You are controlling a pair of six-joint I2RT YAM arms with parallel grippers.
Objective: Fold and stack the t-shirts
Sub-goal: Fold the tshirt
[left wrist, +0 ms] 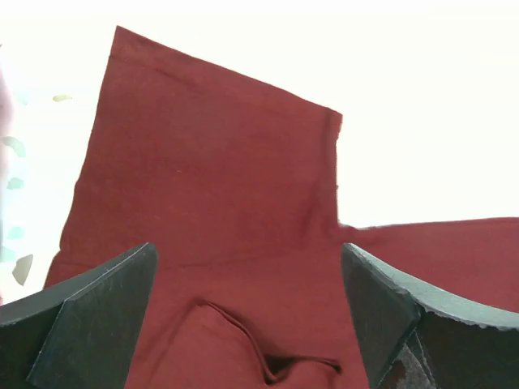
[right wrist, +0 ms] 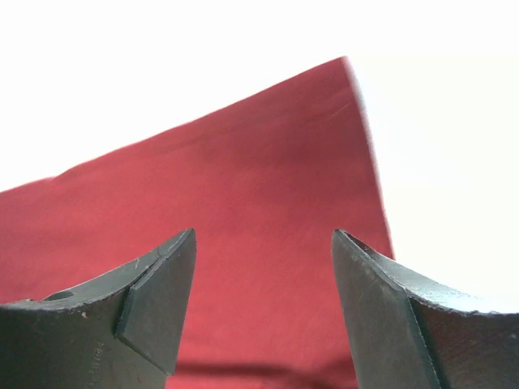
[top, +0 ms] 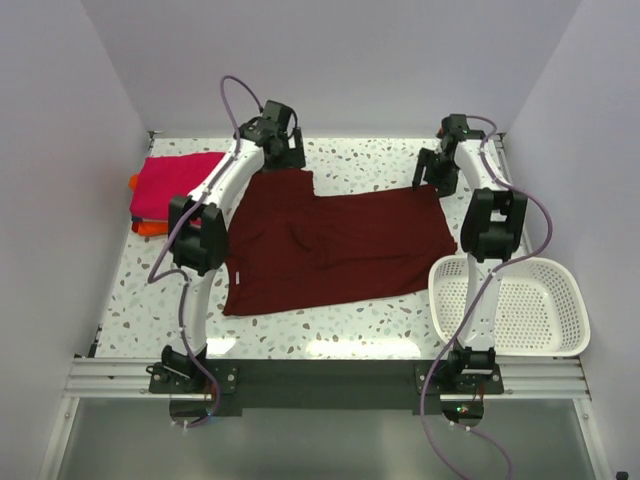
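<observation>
A dark maroon t-shirt (top: 330,245) lies spread flat on the speckled table, one sleeve (top: 283,185) reaching toward the back left. My left gripper (top: 285,150) hovers open just beyond that sleeve; its wrist view shows the maroon t-shirt (left wrist: 211,194) with a wrinkle between the wide-apart fingers (left wrist: 97,316). My right gripper (top: 435,172) stands open over the shirt's far right corner, and in its wrist view the maroon cloth (right wrist: 259,211) fills the gap between the empty fingers (right wrist: 162,300). A folded magenta-pink t-shirt (top: 172,185) rests on a folded orange one (top: 148,227) at the back left.
A white slotted basket (top: 510,305) stands at the near right beside the right arm. The enclosure's pale walls close in the table on the left, back and right.
</observation>
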